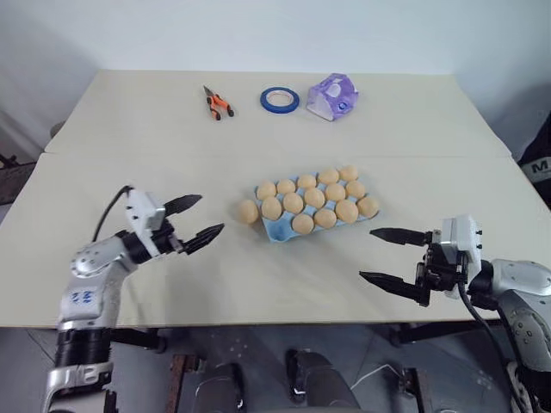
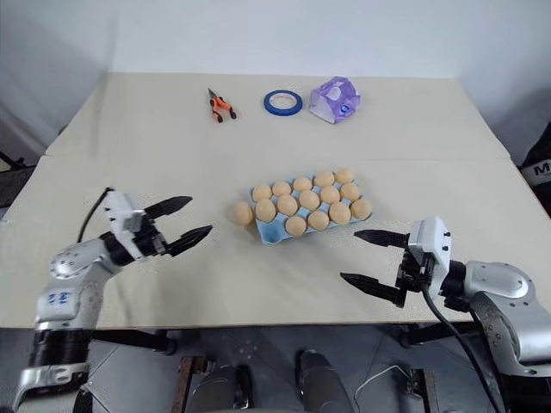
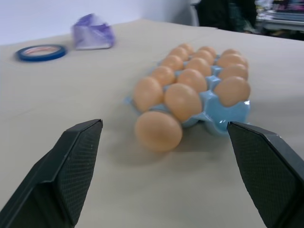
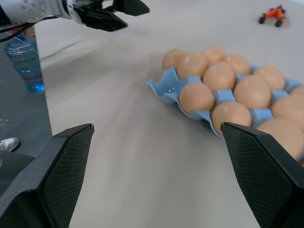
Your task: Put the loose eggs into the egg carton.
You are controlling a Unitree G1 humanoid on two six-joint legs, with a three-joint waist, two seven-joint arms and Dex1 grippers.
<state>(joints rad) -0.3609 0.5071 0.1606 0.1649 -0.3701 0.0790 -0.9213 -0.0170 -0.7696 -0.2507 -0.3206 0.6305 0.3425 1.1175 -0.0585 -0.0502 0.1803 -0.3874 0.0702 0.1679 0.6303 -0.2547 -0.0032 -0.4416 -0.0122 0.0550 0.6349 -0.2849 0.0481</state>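
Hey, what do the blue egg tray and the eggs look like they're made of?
The egg carton looks like moulded plastic or coated pulp: light blue, smooth, with thin curved cup walls and a faint sheen; which one is unclear. The loose egg beside it, like those in the cups, is matte pale orange-tan and very uniform; real shell or plastic dummy cannot be told.

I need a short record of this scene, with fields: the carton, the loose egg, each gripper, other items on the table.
egg carton: light blue, near the middle of the table, one corner cup empty, other cups filled
loose egg: one, on the table beside the carton's empty corner
left gripper: open, empty, short of the loose egg
right gripper: open, empty
far side: orange pliers, blue tape roll, purple wrapper
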